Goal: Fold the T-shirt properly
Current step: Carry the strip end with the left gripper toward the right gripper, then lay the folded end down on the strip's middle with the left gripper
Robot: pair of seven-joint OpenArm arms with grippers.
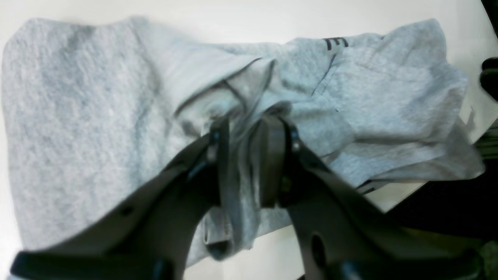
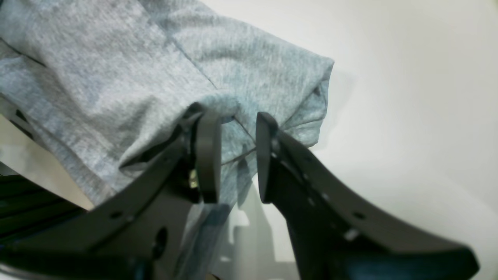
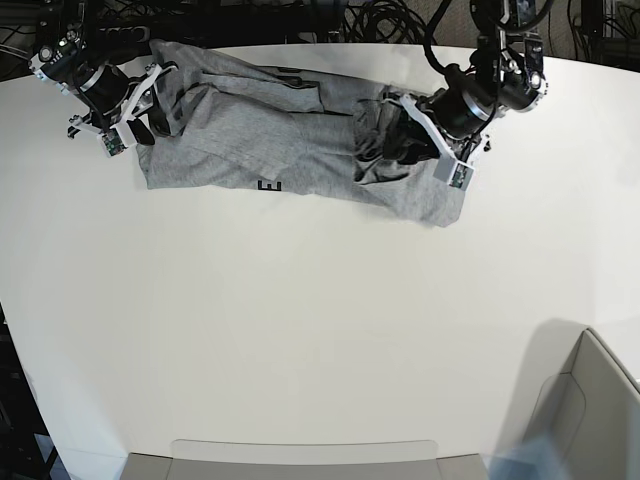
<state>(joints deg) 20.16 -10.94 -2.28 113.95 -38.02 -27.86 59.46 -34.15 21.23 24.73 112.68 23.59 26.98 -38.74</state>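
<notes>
White is the tabletop (image 3: 290,330), smooth and bright, and along its far edge dark cables (image 3: 375,20) are lying; at the bottom right corner of the base view a light grey box (image 3: 585,400) is partly seen

The grey T-shirt (image 3: 260,140) is on the far part of the table, spread as a long, uneven band from one gripper to the other; its cloth is bunched with folds below the left gripper (image 1: 247,126), and on the side of the left arm one portion lies smoother; small pieces of black lettering (image 3: 270,185) show at its near edge, about the middle

The left gripper is open, with its two fingers apart above the raised folds, and grey cloth is seen between them; whether they touch this cloth, I cannot tell; the right gripper (image 2: 237,118) is also released, its fingers apart over the other end of the shirt, near a folded corner
</notes>
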